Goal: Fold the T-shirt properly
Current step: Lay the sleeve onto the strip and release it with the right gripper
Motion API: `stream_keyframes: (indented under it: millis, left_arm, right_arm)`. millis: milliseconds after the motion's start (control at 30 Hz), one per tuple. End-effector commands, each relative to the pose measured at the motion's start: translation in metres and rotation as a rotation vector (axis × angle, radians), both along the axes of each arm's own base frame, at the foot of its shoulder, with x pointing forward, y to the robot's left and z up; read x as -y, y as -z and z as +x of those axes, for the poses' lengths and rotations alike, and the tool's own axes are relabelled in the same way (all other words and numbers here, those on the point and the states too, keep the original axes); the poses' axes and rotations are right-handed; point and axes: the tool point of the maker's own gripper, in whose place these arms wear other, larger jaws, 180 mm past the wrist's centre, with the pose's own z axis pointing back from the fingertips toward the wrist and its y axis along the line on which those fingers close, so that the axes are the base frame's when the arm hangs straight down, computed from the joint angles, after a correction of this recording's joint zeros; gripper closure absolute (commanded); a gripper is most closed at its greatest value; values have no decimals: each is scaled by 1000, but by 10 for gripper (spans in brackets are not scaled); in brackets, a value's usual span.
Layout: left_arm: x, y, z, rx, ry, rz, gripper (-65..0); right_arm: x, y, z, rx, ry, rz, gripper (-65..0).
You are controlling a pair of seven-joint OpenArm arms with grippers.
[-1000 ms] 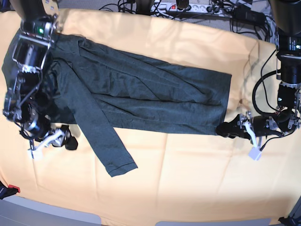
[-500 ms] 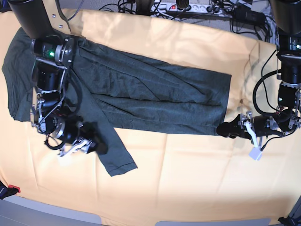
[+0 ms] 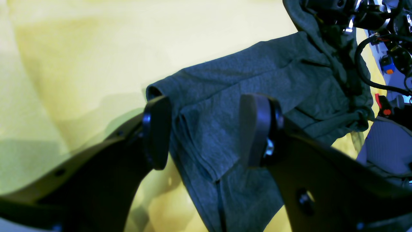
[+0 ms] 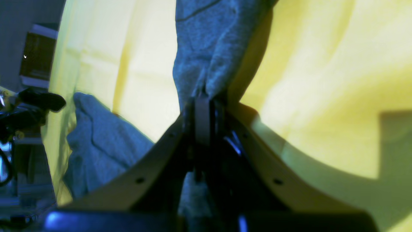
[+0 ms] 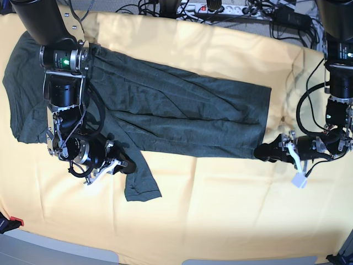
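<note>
The T-shirt (image 5: pixel 182 110) lies spread across the yellow-orange cloth (image 5: pixel 231 210), one long sleeve (image 5: pixel 140 185) pointing toward the front edge. My right gripper (image 5: pixel 126 167) is at the sleeve's left edge, above the cuff. In the right wrist view that gripper (image 4: pixel 202 100) is shut, with a fold of the dark T-shirt (image 4: pixel 202 42) pinched between its jaws. My left gripper (image 5: pixel 263 151) hangs over the shirt's lower right hem corner. It (image 3: pixel 207 129) stands open, its fingers (image 3: pixel 157 132) in the air above the T-shirt (image 3: pixel 244 74).
A power strip (image 5: pixel 220 8) and tangled cables run along the back edge of the table. A small red object (image 5: pixel 15 222) sits at the front left corner. The cloth shows long creases. Grey table edge (image 5: pixel 66 251) runs along the front.
My right arm swung inward from beside the shirt onto the sleeve and its jaws closed on the fabric. The sleeve is now slightly bunched there. The left arm stayed put.
</note>
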Motion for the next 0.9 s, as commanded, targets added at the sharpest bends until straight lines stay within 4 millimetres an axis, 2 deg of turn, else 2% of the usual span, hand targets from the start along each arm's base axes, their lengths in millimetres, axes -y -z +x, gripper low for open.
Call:
stream_keyframes:
  millis: [0,167,267,400,600,867]
  left_arm:
    - [-5,-23,12,65,-14,-22,-347]
    - [-5,-23,12,65,-14,-22,-347]
    - [-4,-23,12,65,-14,-22,-347]
    - [-4,-23,12,65,-14,-22,-347]
    - [-5,-23,12,65,-14,-22,-346]
    - [0,-22,13,65,-9,-30,-347]
  right_arm:
    - [0,-30,17,87,-8,5,0]
    - [0,-64,13,179,-98,-101,0]
    - [0,-92,7,282,-111,-110,0]
    - [-6,-120,-13,387,-147,-100,0]
    - [-21,-128,-63,417,-240,-33,0]
    - [-37,-138,-113,458,-298,41,0]
